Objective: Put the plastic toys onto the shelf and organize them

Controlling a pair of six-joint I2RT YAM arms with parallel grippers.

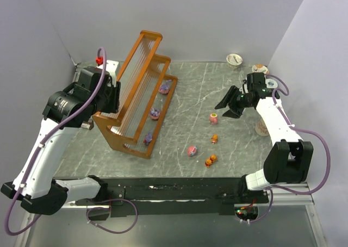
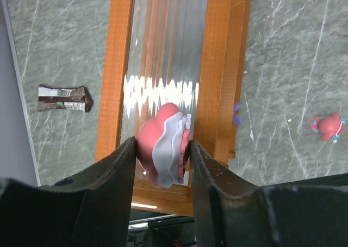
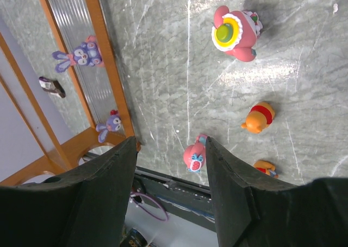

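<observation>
- Your shelf has three purple toys on its lowest tier. Its long axis runs near-to-far, steps facing right.
- Left gripper clamps a pink toy over the shelf.
- Right gripper is spread open above loose toys on the table.

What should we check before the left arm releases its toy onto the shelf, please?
1. Left tool shut on the pink toy: ok, gripped on both sides.
2. Toy over a slatted tier of the shelf: ok.
3. Toy resting on that tier: cannot tell.
4. Stretch of tier beneath it free of other toys: ok; the purple toys stand on the lowest tier.
5. Right tool open, empty and away from the shelf: ok.
</observation>
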